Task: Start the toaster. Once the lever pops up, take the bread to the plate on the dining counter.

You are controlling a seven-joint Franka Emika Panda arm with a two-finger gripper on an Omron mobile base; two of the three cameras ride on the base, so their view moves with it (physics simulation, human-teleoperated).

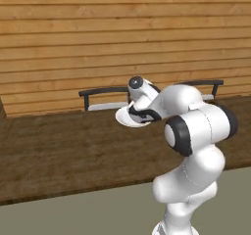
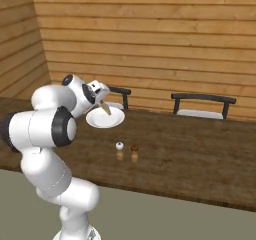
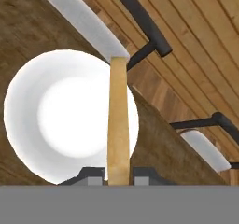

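We are noting the arm reaching forward over the dining counter (image 2: 190, 149), its gripper (image 3: 118, 174) clamping the bread (image 3: 118, 120) edge-on above the plate (image 3: 42, 115).

2 small shakers, white-topped one (image 2: 119, 151) & brown-topped one (image 2: 134, 153), stand side by side, just apart, on the worktop. Behind it 2 black-framed chairs, left (image 2: 119, 96) & right (image 2: 202, 106), w/ pale seats, against plank wall (image 2: 150, 34).

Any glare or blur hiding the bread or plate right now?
Hand view: sharp; the bread edge-on between the gripper fingertips, the plate bright white with a soft shaded rim, its centre blown out. Right base view: flat even light, plate clear. Left base view: arm covers part of it.
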